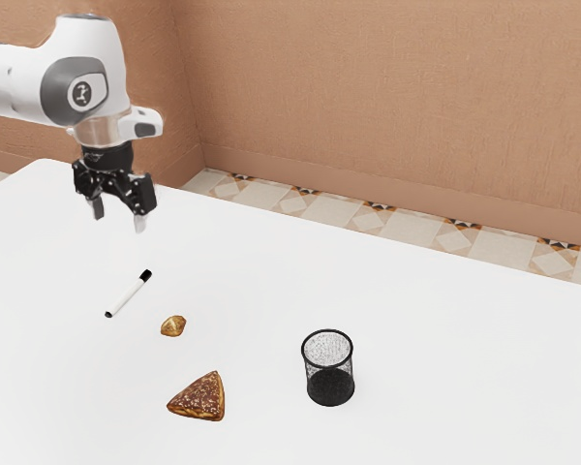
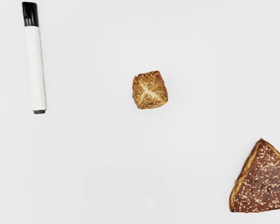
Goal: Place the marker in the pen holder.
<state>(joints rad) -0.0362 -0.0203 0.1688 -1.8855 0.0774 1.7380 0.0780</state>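
Observation:
My gripper (image 1: 119,221) hangs well above the table near the exterior view's upper left, its two fingertips standing apart with nothing between them. Below it, a white marker (image 1: 128,294) with a black cap lies flat on the table. The same marker (image 2: 35,67) appears in the wrist view, beside a small bread piece. Toward the exterior view's right stands the pen holder (image 1: 329,368), a black mesh cup, upright with its mouth facing up and nothing visible inside.
A small golden bread piece (image 1: 173,325) (image 2: 150,90) lies between the marker and the pen holder. Closer to the exterior view's lower edge is a triangular seeded pastry (image 1: 199,397) (image 2: 263,182). All of these rest on the white table (image 1: 445,329).

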